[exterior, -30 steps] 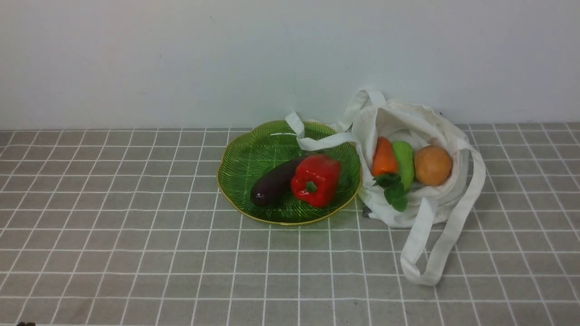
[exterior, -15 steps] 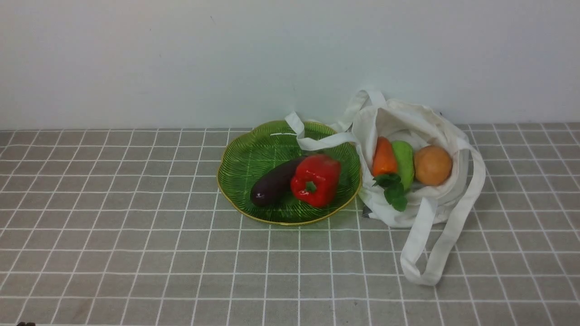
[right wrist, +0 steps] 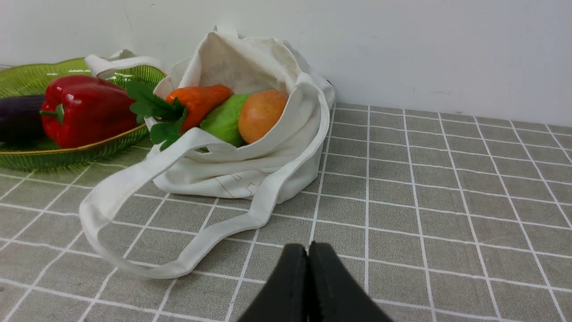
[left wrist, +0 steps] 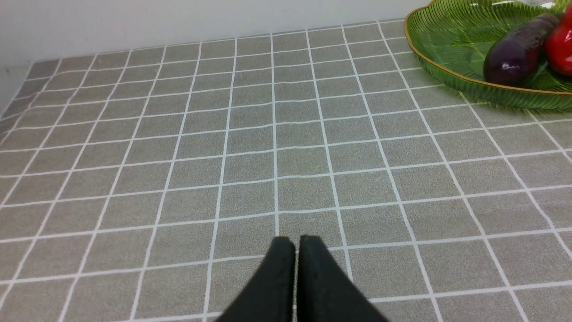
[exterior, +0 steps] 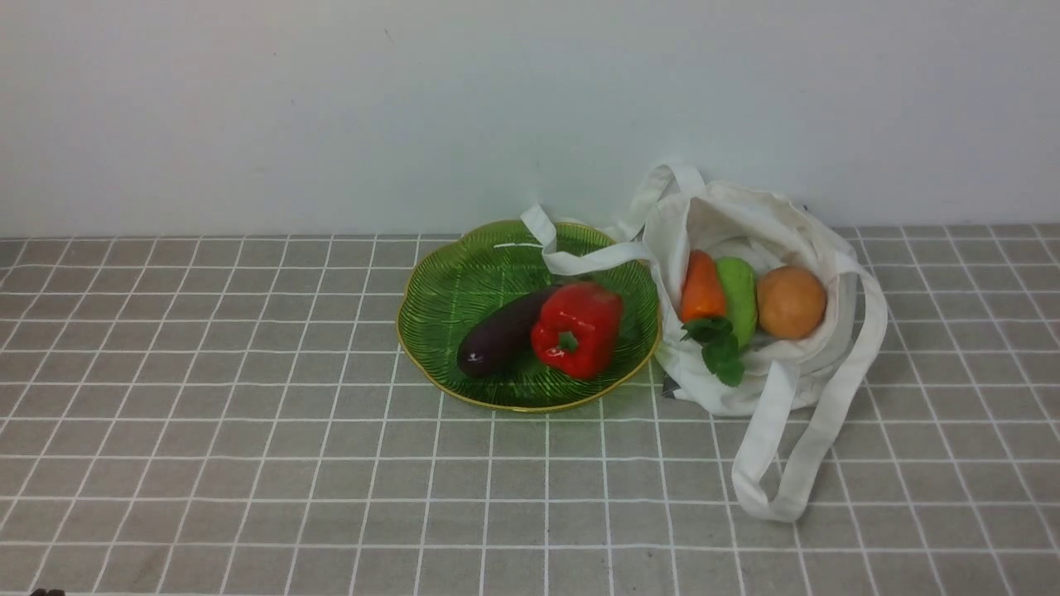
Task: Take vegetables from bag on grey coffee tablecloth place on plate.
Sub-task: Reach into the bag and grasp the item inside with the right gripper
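The white bag (exterior: 770, 248) lies open on the grey coffee tablecloth (exterior: 248, 463), right of the green plate (exterior: 451, 290). In the bag lie an orange carrot (exterior: 702, 285) with green leaves, a pale green vegetable (exterior: 738, 296) and a tan potato (exterior: 791, 302); they also show in the right wrist view, carrot (right wrist: 201, 100), green one (right wrist: 223, 120), potato (right wrist: 261, 114). On the plate lie a purple eggplant (exterior: 501, 335) and a red pepper (exterior: 577, 329). My left gripper (left wrist: 296, 243) is shut and empty over bare cloth. My right gripper (right wrist: 307, 250) is shut and empty, near the bag's strap (right wrist: 134, 188).
A pale wall (exterior: 331, 108) runs behind the plate and bag. One strap (exterior: 580, 257) lies across the plate's far rim. Another strap loop (exterior: 795, 463) trails toward the front. Neither arm shows in the front view.
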Tool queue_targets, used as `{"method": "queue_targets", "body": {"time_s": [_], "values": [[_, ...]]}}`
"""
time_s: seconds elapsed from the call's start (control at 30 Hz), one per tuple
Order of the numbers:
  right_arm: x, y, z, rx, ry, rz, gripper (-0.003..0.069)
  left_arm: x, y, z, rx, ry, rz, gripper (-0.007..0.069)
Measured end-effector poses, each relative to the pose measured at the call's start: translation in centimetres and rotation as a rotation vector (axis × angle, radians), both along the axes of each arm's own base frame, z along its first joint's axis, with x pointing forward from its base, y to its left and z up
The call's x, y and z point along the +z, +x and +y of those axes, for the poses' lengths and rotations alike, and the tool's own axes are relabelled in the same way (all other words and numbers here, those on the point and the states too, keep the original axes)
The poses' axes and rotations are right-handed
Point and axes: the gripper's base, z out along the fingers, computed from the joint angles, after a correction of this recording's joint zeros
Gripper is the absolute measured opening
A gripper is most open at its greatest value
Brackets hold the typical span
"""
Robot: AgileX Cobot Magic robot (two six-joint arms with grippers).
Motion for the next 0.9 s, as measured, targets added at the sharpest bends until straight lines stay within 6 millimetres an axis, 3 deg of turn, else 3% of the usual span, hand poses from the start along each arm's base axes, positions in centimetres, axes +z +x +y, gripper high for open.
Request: {"method": "queue_targets", "body": {"time_s": [0.3, 0.37, 0.4, 0.53, 0.6, 0.7, 0.9], "values": [[0.0, 0.0, 0.0, -0.001, 0.015, 0.000, -0.0015, 0.0, 0.0, 0.0, 0.000, 0.000, 0.000, -0.0005], [0.3, 0.0, 0.2, -0.008, 0.205, -0.019, -0.0015, 0.0, 0.0, 0.0, 0.000, 0.000, 0.000, -0.0005], [0.4, 0.1, 0.2, -0.010, 0.216, -0.023, -0.0015, 0.0, 0.0, 0.0, 0.000, 0.000, 0.000, -0.0005], [1.7, 0.1, 0.4, -0.045, 0.941, -0.067, -0.0015, 0.0, 0.0, 0.0, 0.000, 0.000, 0.000, -0.0005], [1.9, 0.1, 0.4, -0.053, 1.087, -0.062, -0.0015, 0.0, 0.0, 0.0, 0.000, 0.000, 0.000, -0.0005], [2.0, 0.1, 0.4, -0.059, 1.186, -0.060, -0.0015, 0.0, 0.0, 0.0, 0.000, 0.000, 0.000, -0.0005], [2.0, 0.1, 0.4, -0.059, 1.190, -0.060, -0.0015, 0.0, 0.0, 0.0, 0.000, 0.000, 0.000, -0.0005]]}}
